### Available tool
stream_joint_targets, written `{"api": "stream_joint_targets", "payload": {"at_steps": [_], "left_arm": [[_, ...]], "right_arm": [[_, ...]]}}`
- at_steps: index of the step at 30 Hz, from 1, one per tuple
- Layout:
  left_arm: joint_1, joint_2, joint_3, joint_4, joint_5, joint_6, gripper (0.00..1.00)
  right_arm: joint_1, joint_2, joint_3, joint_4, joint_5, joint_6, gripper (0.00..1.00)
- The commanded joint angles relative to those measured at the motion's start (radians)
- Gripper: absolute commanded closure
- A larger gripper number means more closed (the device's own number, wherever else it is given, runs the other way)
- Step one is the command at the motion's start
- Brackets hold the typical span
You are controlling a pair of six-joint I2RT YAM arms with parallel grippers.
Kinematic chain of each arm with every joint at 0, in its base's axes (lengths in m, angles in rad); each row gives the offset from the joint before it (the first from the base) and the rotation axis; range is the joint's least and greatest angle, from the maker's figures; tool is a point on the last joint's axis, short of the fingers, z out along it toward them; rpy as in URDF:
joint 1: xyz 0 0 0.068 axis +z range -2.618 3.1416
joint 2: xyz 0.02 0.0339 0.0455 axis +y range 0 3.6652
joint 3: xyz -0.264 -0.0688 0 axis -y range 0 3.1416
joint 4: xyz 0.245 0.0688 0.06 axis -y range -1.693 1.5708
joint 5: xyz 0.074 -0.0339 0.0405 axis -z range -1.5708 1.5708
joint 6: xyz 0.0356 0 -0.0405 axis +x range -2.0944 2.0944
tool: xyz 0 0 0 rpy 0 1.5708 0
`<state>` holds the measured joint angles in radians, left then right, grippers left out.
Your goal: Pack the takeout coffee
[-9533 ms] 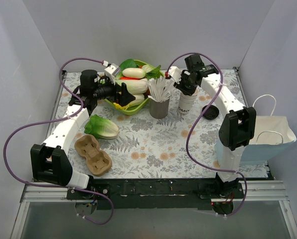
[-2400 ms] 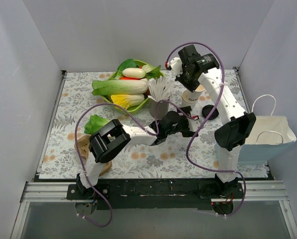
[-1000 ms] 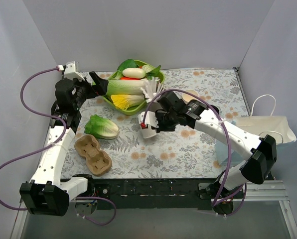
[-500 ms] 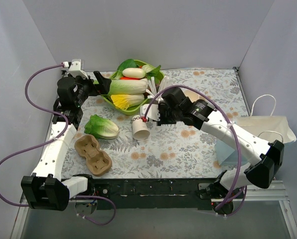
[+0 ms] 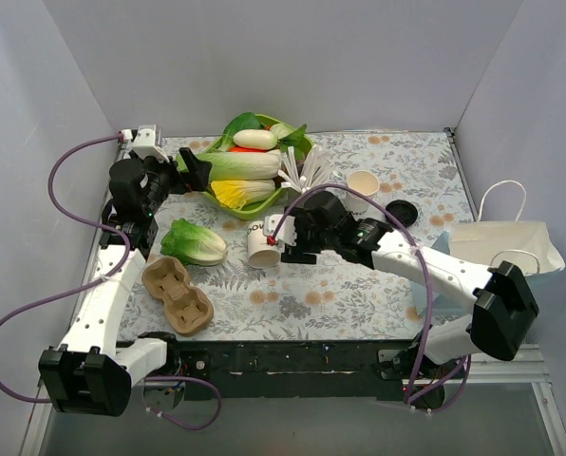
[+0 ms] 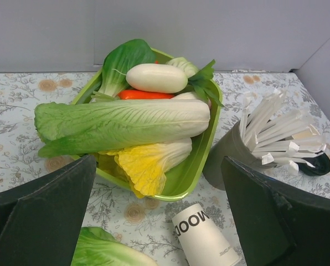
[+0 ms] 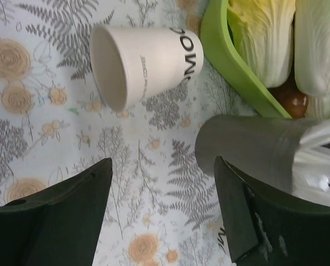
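A cream-white paper cup (image 5: 262, 245) with dark lettering lies on its side on the floral table, its mouth facing the near-left. The right wrist view shows this cup (image 7: 143, 66) just beyond my right gripper (image 7: 162, 210), which is open and apart from it. In the top view my right gripper (image 5: 286, 244) sits right beside the cup. My left gripper (image 5: 196, 171) hovers open at the green bowl's left, holding nothing. A second cup (image 5: 363, 183) stands upright at the back right, with a black lid (image 5: 400, 211) on the table near it.
A green bowl (image 6: 194, 166) of vegetables stands at the back. A grey cup of white straws (image 6: 231, 155) is beside it. A cabbage (image 5: 196, 242) and a cardboard cup carrier (image 5: 177, 294) lie at the left. A white paper bag (image 5: 511, 249) sits at the right edge.
My right gripper opened and let go of the lettered cup, which tipped over and now lies on its side. The left gripper shifted slightly left, away from the bowl.
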<state>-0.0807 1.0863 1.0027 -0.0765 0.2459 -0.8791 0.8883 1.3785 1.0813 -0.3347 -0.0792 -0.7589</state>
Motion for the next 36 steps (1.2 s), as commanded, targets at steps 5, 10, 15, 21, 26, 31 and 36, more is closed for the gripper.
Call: {"api": "stream_joint_targets", "payload": {"at_steps": [5,10,15,21,26,31,36], "left_arm": [[-0.002,-0.109,-0.036,-0.031,-0.069,-0.041,0.02],[-0.002,-0.147,-0.053,-0.039,-0.088,-0.05,0.02],[-0.002,-0.172,-0.072,-0.04,-0.094,-0.057,0.02],[-0.002,-0.183,-0.082,-0.035,-0.092,-0.075,0.02],[-0.002,-0.181,-0.078,-0.034,-0.074,-0.086,0.02],[-0.002,-0.174,-0.073,-0.035,-0.06,-0.086,0.02],[-0.002,-0.174,-0.076,-0.039,-0.045,-0.08,0.02]], "right_arm": [[0.096,0.18,-0.006,0.322,0.056,0.142,0.22],[0.11,0.292,0.014,0.404,0.153,0.162,0.23],[0.112,0.361,0.038,0.431,0.199,0.152,0.26],[0.112,0.386,0.046,0.482,0.26,0.151,0.6],[0.115,0.35,0.068,0.455,0.285,0.168,0.8],[0.115,0.284,0.187,0.208,0.257,0.168,0.99],[0.098,0.258,0.333,-0.154,0.184,0.093,0.99]]}}
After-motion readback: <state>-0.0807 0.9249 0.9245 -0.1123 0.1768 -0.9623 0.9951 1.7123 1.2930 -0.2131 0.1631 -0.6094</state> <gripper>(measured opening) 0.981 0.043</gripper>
